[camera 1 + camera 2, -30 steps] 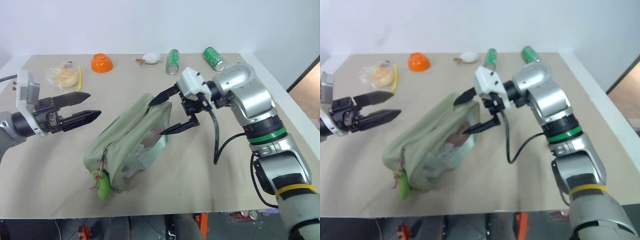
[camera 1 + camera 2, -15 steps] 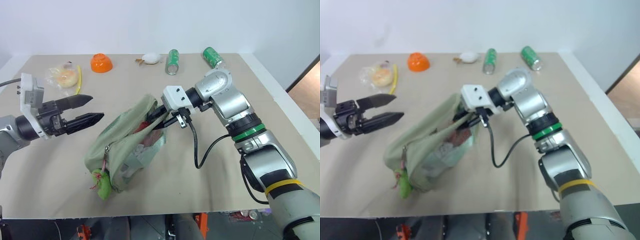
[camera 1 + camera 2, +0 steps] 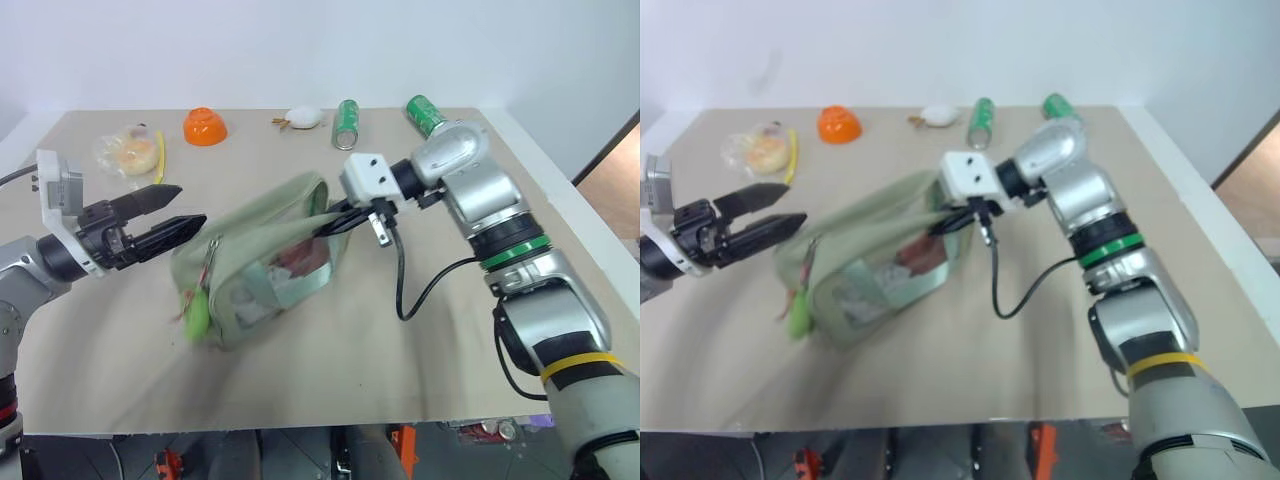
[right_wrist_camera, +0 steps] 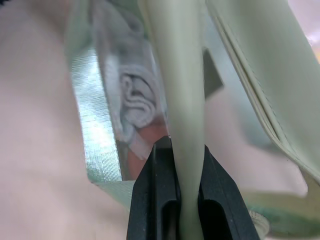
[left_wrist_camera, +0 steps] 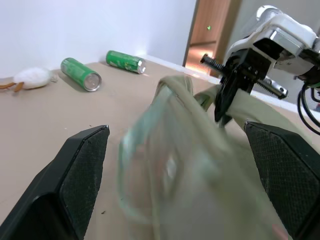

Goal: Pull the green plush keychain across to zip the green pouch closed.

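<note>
Cans [image 3: 347, 123] – two; green pouch [image 3: 262, 262] – one; bowl [image 3: 204, 126] – one.

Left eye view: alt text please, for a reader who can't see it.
The right gripper is shut on the rim of the green pouch's opening, while the open left gripper waits beside it. The green plush keychain hangs at the pouch's near end.

My table [image 3: 420, 380] carries two green cans [image 3: 346, 123] at twelve o'clock, an orange bowl [image 3: 204, 126] and snack bag [image 3: 128, 151] at ten.
</note>
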{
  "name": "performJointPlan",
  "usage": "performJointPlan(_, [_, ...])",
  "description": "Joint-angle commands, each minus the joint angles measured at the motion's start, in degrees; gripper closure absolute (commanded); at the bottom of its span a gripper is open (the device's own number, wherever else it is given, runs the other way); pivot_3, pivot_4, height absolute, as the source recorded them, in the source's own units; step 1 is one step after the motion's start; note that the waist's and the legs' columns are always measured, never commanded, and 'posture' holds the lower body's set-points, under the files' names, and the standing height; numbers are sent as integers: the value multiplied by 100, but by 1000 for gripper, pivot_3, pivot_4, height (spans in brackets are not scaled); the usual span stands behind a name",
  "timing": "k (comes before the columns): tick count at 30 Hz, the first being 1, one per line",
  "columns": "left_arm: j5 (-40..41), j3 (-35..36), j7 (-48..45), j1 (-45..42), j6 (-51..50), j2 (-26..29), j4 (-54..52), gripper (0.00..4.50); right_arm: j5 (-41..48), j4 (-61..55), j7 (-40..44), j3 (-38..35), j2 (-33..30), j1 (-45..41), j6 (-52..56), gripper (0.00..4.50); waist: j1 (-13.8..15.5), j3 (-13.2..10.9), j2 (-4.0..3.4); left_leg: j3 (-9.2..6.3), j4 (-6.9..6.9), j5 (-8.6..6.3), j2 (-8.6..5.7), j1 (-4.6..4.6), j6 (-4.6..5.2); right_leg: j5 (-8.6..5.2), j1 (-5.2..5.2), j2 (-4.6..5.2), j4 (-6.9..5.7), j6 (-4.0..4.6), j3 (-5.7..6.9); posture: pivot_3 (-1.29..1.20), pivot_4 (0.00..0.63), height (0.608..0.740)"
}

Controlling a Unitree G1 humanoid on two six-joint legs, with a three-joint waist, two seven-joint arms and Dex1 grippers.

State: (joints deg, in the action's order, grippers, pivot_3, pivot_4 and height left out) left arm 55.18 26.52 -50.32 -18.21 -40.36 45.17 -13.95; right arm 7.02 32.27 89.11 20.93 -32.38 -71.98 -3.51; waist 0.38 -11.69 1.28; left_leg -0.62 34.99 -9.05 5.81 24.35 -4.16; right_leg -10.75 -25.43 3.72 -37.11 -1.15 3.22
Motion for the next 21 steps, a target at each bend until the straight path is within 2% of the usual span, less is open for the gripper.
performJointPlan(1, [111, 190, 70, 16, 98, -99, 50, 0, 336, -262, 140, -637, -280, -410, 232, 4487, -4, 0, 0, 2, -1, -1, 0, 0, -2, -1, -1, -1, 0, 0, -2, 0, 150, 740])
performJointPlan(4, [148, 189, 151, -41, 89, -236, 124, 0, 574, -548, 136, -881, -394, -394, 711, 4487, -8, 0, 0, 3, -6, -5, 3, -3, -2, 1, -2, -7, 0, -9, -5, 0, 150, 740])
performJointPlan(7, [127, 162, 189, -53, 111, -295, 132, 0, 506, -874, -217, -945, -464, -239, 1241, 4487, -31, 0, 0, 3, -10, -7, 9, -5, -1, 3, -8, -19, 0, -12, -11, 0, 150, 740])
performJointPlan(12, [103, 196, 229, 45, 104, -299, 67, 0, 422, -2284, -599, -863, -761, 719, 1997, 4487, -6, 0, 1, 3, -11, -7, 13, -5, -2, 3, -8, -22, 0, -10, -11, 0, 150, 740])
performJointPlan(15, [136, 331, 250, 163, 69, -185, -58, 0, 225, -2977, -863, -786, -955, 1254, 2321, 4487, -1, 0, 0, 8, -11, -10, 11, -4, -6, 2, -9, -21, 0, -11, -18, 0, 150, 740])
performJointPlan(21, [366, 601, -49, 563, -105, 271, -462, 0, -34, -3255, -1268, -787, -1105, 1373, 2737, 4487, -15, -1, 2, 14, -10, -10, 11, -2, -7, 0, -29, -27, 0, 7, -37, 0, 150, 740])
